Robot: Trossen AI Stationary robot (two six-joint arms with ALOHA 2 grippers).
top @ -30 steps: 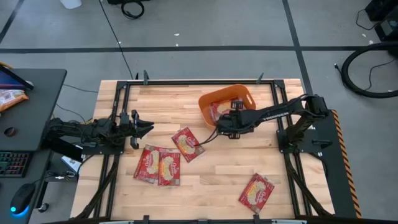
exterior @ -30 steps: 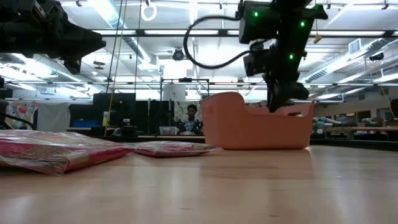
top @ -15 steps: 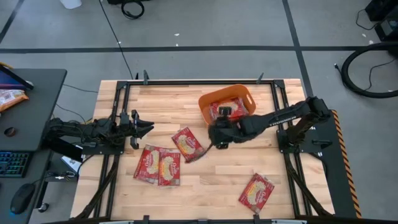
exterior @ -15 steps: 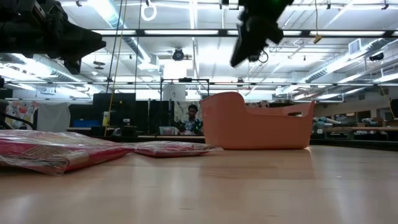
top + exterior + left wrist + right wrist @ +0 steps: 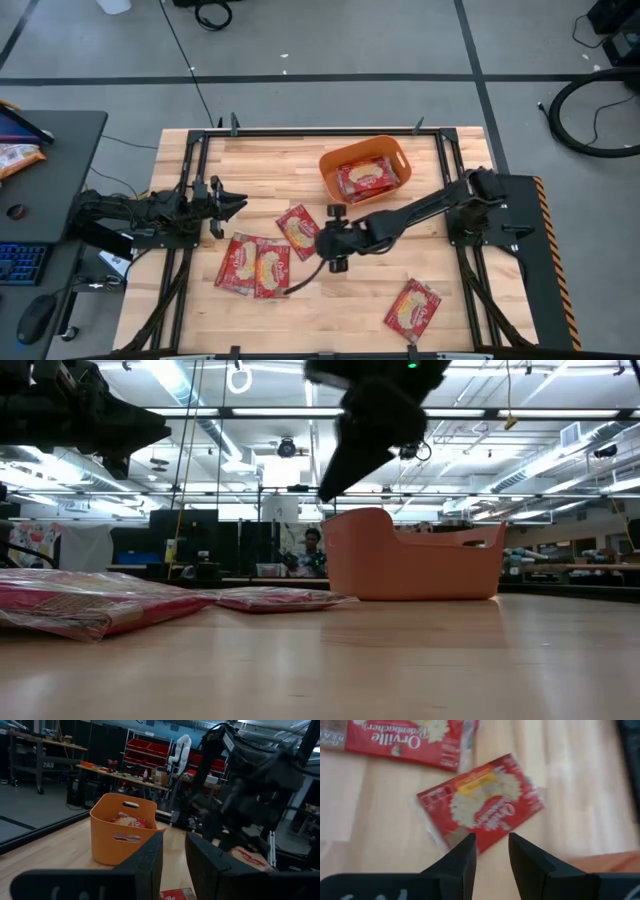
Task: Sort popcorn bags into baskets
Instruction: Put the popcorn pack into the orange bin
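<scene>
Several red popcorn bags lie flat on the wooden table: one in the middle (image 5: 296,228), two side by side (image 5: 255,267) to its near left, and one by the near right corner (image 5: 412,308). Another lies inside the orange tub (image 5: 392,150), which stands toward the far edge. My right gripper (image 5: 322,243) hangs open in the air just right of the middle bag. In the right wrist view its fingers (image 5: 491,855) point down at that bag (image 5: 481,806). My left gripper (image 5: 236,205) waits open at the table's left side.
The tub (image 5: 410,560) stands behind the flat bags (image 5: 90,605) in the low view. In the left wrist view the right arm (image 5: 250,785) is to the right of the tub (image 5: 122,837). Bare wood lies along the near edge, between the pair of bags and the corner bag.
My right gripper has left the tub's near rim and swung toward the table's left and near side. It now hangs over the table's middle, beside the middle bag. The bags have stayed where they were.
</scene>
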